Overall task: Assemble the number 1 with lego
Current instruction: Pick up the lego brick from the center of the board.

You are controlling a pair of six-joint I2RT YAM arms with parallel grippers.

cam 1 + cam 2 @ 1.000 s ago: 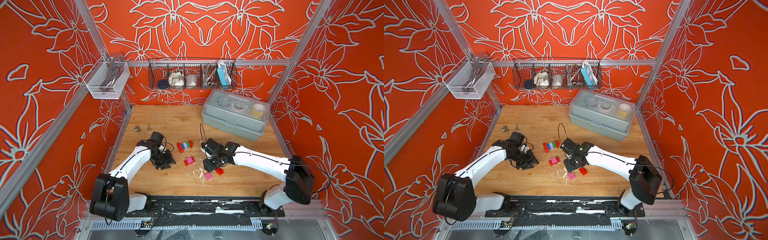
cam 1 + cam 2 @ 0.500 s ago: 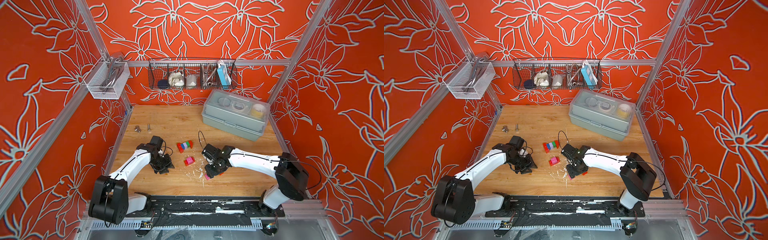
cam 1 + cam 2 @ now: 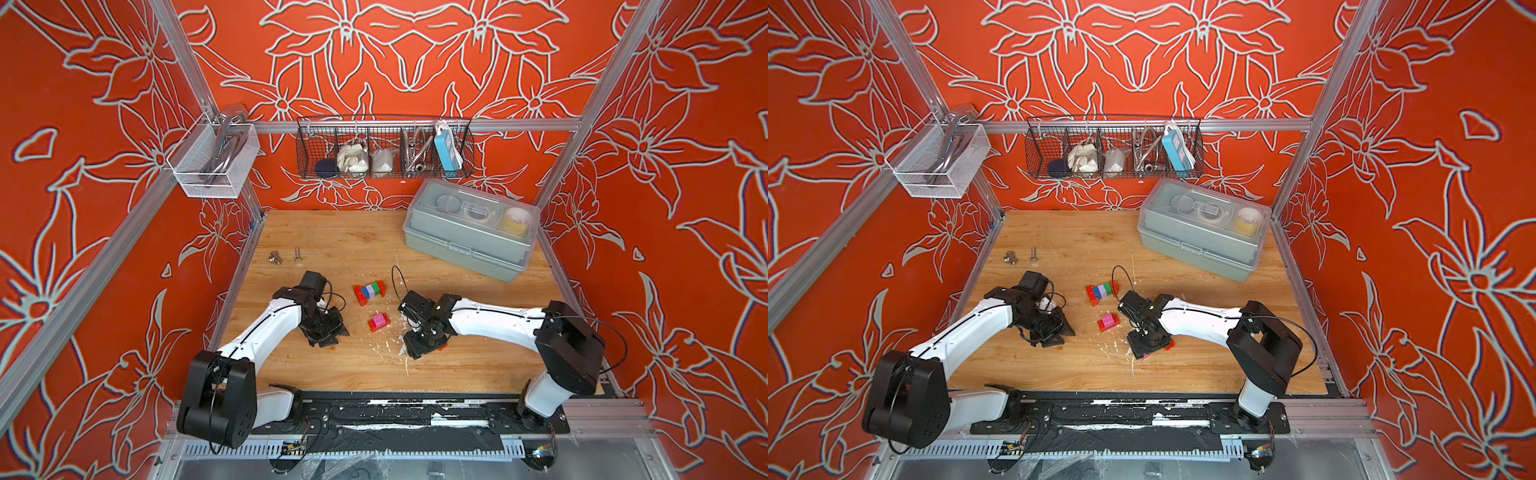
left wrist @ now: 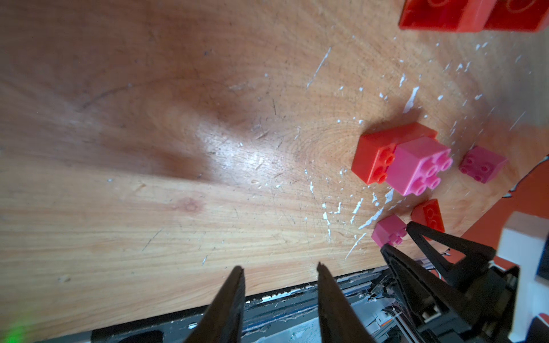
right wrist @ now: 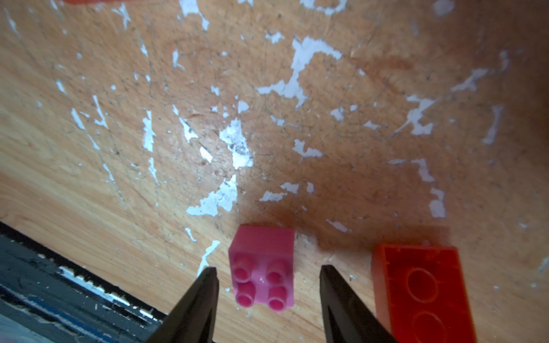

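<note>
A row of lego (image 3: 369, 291) in red, blue, lilac and green lies mid-table, also seen as the row (image 3: 1101, 291). Nearer the front sits a pink brick on a red brick (image 3: 379, 322) (image 4: 401, 157). My right gripper (image 3: 419, 349) points down at the table and is open. A small pink brick (image 5: 261, 255) stands studs-up between its fingertips without touching them (image 5: 267, 268). A red brick (image 5: 421, 291) lies upside down just beside it. My left gripper (image 3: 326, 336) (image 4: 279, 270) is open and empty, low over bare wood left of the bricks.
A grey lidded box (image 3: 469, 232) stands at the back right. Two metal bolts (image 3: 284, 257) lie at the back left. Another small pink brick (image 4: 481, 163) sits beyond the pink-on-red pair. Wire baskets (image 3: 384, 149) hang on the back wall. The black front rail (image 3: 374, 411) borders the table.
My right gripper has moved toward the front over the loose pink and red bricks and come down round the pink one. The left arm has shifted slightly toward the front.
</note>
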